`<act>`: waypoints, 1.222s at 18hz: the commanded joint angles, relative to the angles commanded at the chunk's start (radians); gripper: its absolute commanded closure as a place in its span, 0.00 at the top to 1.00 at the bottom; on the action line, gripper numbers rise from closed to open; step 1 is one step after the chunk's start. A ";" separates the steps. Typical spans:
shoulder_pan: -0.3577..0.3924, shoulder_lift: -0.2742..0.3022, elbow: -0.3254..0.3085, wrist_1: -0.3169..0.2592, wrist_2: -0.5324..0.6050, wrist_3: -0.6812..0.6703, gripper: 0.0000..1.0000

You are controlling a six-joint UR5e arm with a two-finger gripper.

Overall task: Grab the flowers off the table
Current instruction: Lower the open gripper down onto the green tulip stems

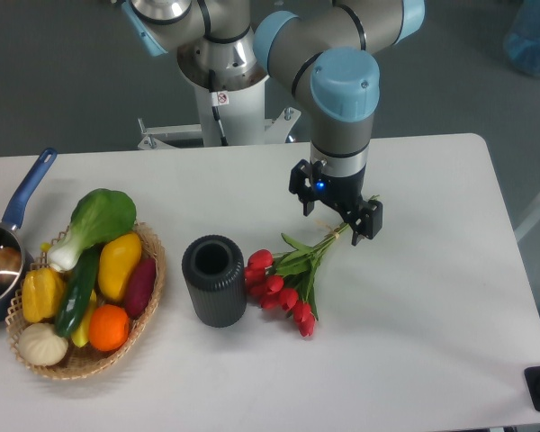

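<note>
You had the gripper (346, 225) down near the middle of the table (432, 297), somewhat toward the far edge, right over the stem end of the flowers (286, 281). The pale stems ran up between the black fingers (367, 221), but from this angle you could not tell whether the fingers were clamped on them or merely standing around them. The flowers lay slanted, with the red buds pointing toward the near edge and the leaves fanned out in the middle; whether the buds rested on the top or hung just above it was not clear. The buds sat just beside a dark cylinder (215, 280) that stood upright on their left. Farther toward the left edge you had a wicker basket (148, 301) filled with vegetables and fruit, and at the very left edge a blue-handled pan (13, 236).
</note>
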 joint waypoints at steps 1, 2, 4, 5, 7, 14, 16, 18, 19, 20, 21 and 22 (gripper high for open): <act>0.002 0.000 -0.005 0.000 0.000 0.000 1.00; 0.002 0.000 -0.009 0.002 -0.002 0.002 1.00; -0.009 0.005 -0.017 0.003 0.003 0.006 1.00; -0.014 0.005 -0.024 0.008 0.003 0.008 1.00; -0.015 -0.003 -0.031 0.009 0.003 0.008 1.00; -0.005 -0.023 -0.095 0.037 0.003 0.009 1.00; -0.009 -0.054 -0.095 0.044 0.000 0.008 1.00; -0.011 -0.072 -0.094 0.051 0.003 0.006 1.00; -0.011 -0.078 -0.095 0.051 0.003 0.008 1.00; -0.009 -0.087 -0.094 0.051 0.003 0.008 1.00; -0.009 -0.095 -0.094 0.052 0.002 0.011 1.00; -0.008 -0.101 -0.094 0.054 0.002 0.015 1.00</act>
